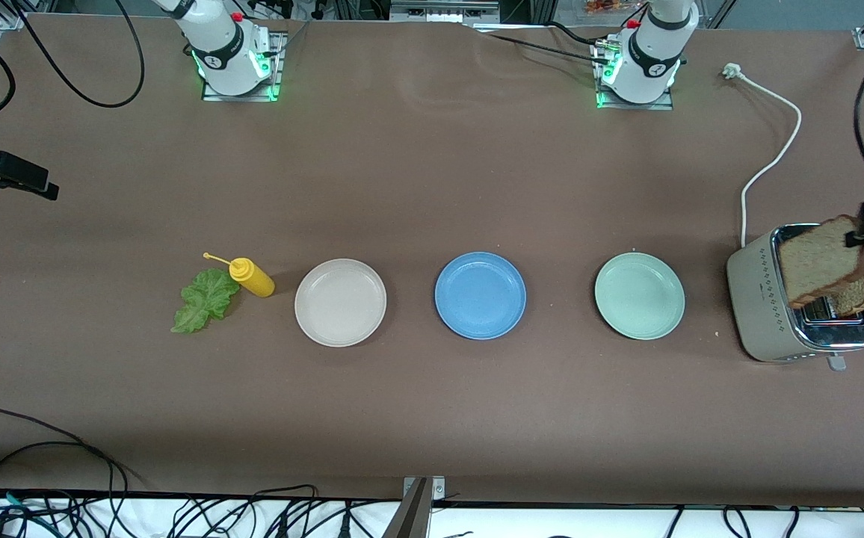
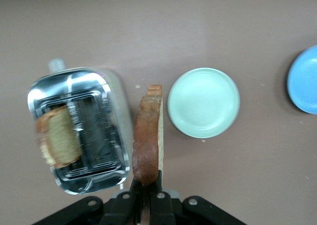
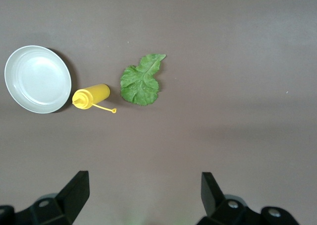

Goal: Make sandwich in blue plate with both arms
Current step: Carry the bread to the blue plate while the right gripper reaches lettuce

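One silver two-slot toaster (image 1: pixel 791 314). Three round plates, matte blue plate (image 1: pixel 480 294) in the middle. Two brown bread slices: one (image 2: pixel 147 136) pinched by left gripper (image 2: pixel 147 188) above toaster, one (image 2: pixel 58 136) in slot. Only right wrist view shows right gripper (image 3: pixel 143 193) spread, over bare table near ruffled green lettuce leaf (image 3: pixel 141 80).

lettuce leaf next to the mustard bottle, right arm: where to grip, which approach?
Probably straight down from above: the lettuce leaf lies flat on the table. Pinch across its narrower tip end, which points away from the yellow squeeze bottle lying at its other end. The open right gripper hangs over bare table.
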Controlling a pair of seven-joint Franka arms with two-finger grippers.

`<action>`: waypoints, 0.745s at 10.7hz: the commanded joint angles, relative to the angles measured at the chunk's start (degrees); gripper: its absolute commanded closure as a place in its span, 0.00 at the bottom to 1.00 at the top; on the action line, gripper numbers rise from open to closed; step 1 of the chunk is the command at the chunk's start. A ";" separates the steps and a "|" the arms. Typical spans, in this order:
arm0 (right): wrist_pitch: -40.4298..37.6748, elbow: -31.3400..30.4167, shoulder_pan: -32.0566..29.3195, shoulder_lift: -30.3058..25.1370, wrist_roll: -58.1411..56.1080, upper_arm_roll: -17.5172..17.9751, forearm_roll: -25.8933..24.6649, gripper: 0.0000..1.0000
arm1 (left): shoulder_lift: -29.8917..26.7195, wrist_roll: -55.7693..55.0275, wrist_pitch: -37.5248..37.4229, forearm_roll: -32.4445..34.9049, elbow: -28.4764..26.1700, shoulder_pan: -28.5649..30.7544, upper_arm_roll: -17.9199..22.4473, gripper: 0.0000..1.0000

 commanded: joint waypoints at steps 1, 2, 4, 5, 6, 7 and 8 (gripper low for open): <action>-0.30 1.18 -2.19 0.38 -1.25 1.97 1.19 0.00 | 0.37 0.04 -3.48 0.27 -0.44 -0.15 -8.05 1.00; -0.39 1.27 -2.19 0.29 -2.03 1.97 1.19 0.00 | 1.25 -1.18 -4.27 -0.78 -0.97 -0.15 -10.96 1.00; -0.30 1.27 -2.28 0.46 -2.57 1.89 1.19 0.00 | 4.05 -7.67 -4.63 -6.91 -1.41 -2.77 -12.66 1.00; -0.30 1.18 -2.28 0.46 -2.83 1.97 1.19 0.00 | 5.46 -9.43 -4.54 -10.34 -1.59 -5.31 -12.66 1.00; -0.30 1.18 -2.36 0.46 -3.18 1.97 1.19 0.00 | 7.39 -11.10 -4.37 -13.59 -1.24 -7.86 -12.57 1.00; -0.39 1.18 -2.54 0.46 -4.66 1.89 1.19 0.00 | 10.02 -11.82 -3.85 -17.02 -1.06 -10.15 -12.57 1.00; -0.39 1.27 -2.63 0.46 -5.37 1.80 1.19 0.00 | 12.57 -11.91 -3.14 -21.49 -1.06 -12.00 -12.57 1.00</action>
